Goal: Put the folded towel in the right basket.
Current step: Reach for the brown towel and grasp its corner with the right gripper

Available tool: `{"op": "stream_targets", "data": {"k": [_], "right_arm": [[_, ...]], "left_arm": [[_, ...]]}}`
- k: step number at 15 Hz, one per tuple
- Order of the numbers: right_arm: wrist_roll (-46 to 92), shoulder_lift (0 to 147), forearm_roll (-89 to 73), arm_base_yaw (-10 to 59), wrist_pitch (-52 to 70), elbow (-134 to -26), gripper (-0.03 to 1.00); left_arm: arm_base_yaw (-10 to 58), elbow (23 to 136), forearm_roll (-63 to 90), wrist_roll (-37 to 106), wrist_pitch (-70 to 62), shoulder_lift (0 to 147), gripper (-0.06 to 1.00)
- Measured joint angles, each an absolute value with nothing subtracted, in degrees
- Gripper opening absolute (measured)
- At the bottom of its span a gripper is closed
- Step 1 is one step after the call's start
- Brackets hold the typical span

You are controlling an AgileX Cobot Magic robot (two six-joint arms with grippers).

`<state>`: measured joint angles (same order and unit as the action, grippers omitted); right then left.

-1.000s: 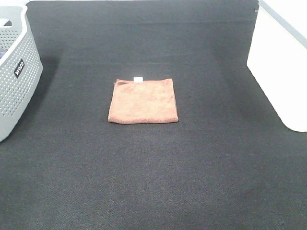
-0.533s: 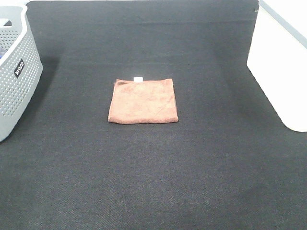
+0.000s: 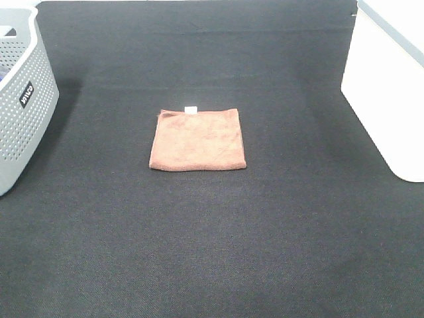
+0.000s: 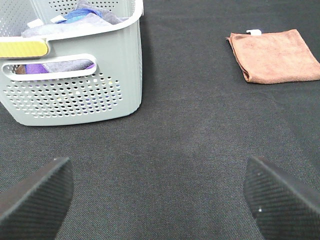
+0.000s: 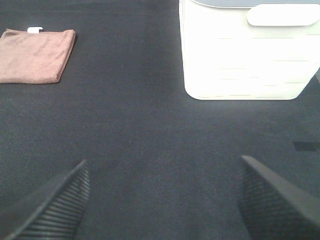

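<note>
The folded towel (image 3: 197,140), rust-brown with a tiny white tag on its far edge, lies flat in the middle of the black mat. It also shows in the left wrist view (image 4: 274,55) and the right wrist view (image 5: 35,55). The right basket (image 3: 387,89), white and smooth-walled, stands at the right edge, and shows in the right wrist view (image 5: 247,50). Neither arm shows in the exterior view. My left gripper (image 4: 160,197) and right gripper (image 5: 162,200) are both open and empty, high over the mat, far from the towel.
A grey perforated basket (image 3: 20,99) with a black label stands at the left edge; the left wrist view (image 4: 75,85) shows cloths inside it. The black mat (image 3: 212,238) covers the whole work surface.
</note>
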<state>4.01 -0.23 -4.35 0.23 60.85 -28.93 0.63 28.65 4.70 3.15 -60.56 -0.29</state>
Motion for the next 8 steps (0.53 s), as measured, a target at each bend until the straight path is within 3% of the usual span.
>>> {"op": "stream_targets", "data": {"k": [5, 8], "right_arm": [[4.87, 20.28, -6.36, 0.23, 42.06, -36.67, 0.75], [5.44, 40.39, -8.19, 0.23, 38.56, -46.64, 0.75]], "left_arm": [[0.63, 28.65, 4.7, 3.15, -60.56, -0.29, 0.88], [0.63, 28.65, 4.7, 3.15, -60.56, -0.29, 0.88]]}}
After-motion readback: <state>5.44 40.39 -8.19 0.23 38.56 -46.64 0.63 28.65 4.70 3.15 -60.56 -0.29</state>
